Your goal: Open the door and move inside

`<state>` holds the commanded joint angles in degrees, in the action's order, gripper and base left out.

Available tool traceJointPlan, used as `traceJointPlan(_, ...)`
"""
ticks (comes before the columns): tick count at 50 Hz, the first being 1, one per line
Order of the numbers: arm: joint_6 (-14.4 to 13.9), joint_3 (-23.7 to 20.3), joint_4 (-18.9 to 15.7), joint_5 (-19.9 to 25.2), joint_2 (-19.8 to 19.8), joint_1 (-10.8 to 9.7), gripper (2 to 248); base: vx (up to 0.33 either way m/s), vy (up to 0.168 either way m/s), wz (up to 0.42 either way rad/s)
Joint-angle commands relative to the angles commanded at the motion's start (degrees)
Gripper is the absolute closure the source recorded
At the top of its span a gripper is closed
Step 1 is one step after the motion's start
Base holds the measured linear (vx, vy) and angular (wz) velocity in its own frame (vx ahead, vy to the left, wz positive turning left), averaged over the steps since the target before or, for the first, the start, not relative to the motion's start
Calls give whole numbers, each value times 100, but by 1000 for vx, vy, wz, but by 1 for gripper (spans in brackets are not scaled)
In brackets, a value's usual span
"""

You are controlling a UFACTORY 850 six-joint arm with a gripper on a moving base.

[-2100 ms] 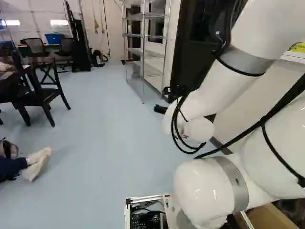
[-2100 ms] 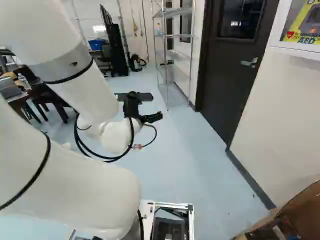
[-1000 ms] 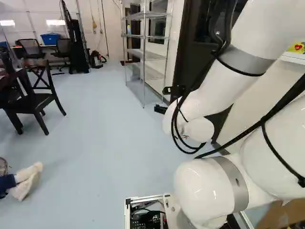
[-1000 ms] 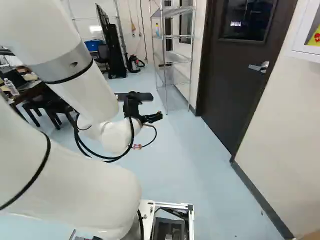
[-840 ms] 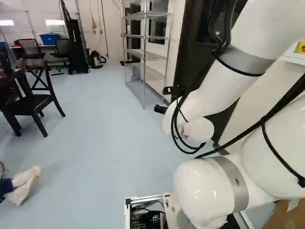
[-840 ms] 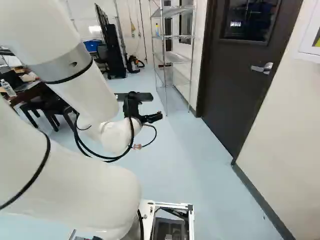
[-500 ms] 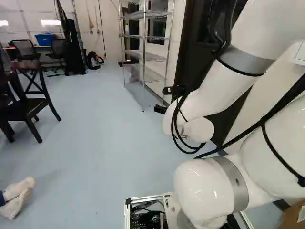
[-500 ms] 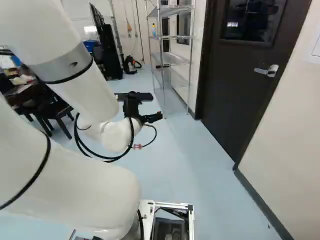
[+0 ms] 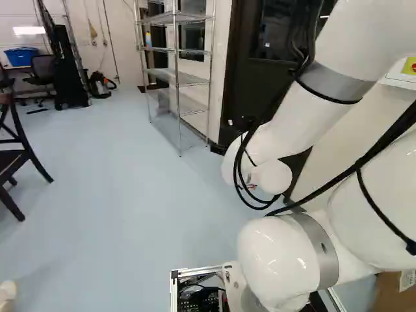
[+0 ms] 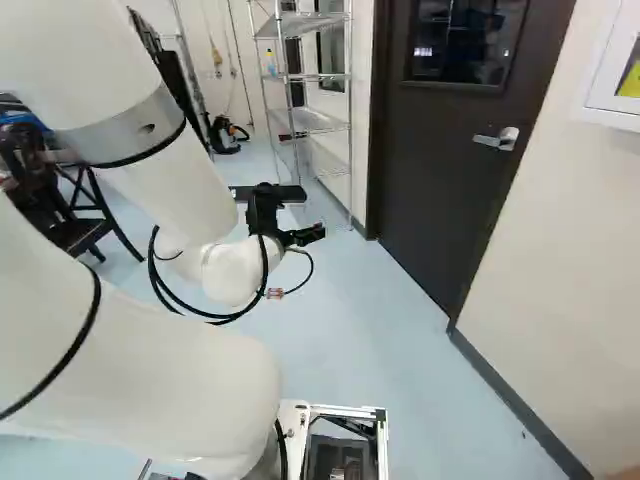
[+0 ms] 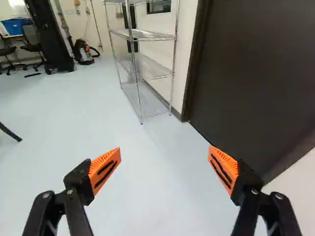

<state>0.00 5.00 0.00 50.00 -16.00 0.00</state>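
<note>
the pincer (image 11: 164,162) stands released, empty. the door (image 10: 425,180) ahead and beside it looks heavy, rigid; take the likely slippery lever (image 10: 489,140) near its free end

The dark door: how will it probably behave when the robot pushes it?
The door would likely feel stiff and fairly heavy, as it is a broad, flat panel with a window. Pushing alone probably will not move it: it looks shut, so its lever handle likely must turn first. Which way it swings, I cannot tell.
</note>
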Motion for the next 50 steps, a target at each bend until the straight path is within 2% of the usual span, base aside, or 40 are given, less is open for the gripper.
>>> traceJointPlan(50, 0, 0, 0, 0, 0, 0, 3, 151, -11, -322)
